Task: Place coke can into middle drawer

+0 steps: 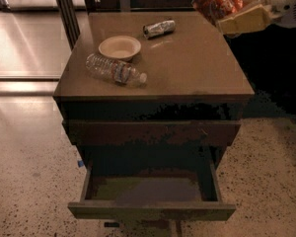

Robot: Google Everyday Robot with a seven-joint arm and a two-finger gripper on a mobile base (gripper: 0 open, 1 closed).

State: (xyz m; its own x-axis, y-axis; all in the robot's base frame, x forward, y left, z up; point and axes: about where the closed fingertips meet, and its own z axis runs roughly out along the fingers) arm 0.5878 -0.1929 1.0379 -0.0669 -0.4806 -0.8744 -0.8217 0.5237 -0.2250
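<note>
The coke can (216, 0), red-orange with white markings, is held in the air at the top right, above the cabinet's back right corner. My gripper (235, 15) is shut on it, with a pale yellow finger (246, 19) under and beside the can. The white arm runs off the right edge. The middle drawer (153, 211) is pulled open at the bottom of the view, with a flat greyish floor and nothing in it. The can is well above and behind the drawer.
On the cabinet top (197, 68) lie a clear plastic water bottle (116, 70) on its side, a pale bowl (120, 47) and a silver-and-dark can (159, 28) on its side. Two closed drawer fronts sit above the open drawer. Speckled floor surrounds the cabinet.
</note>
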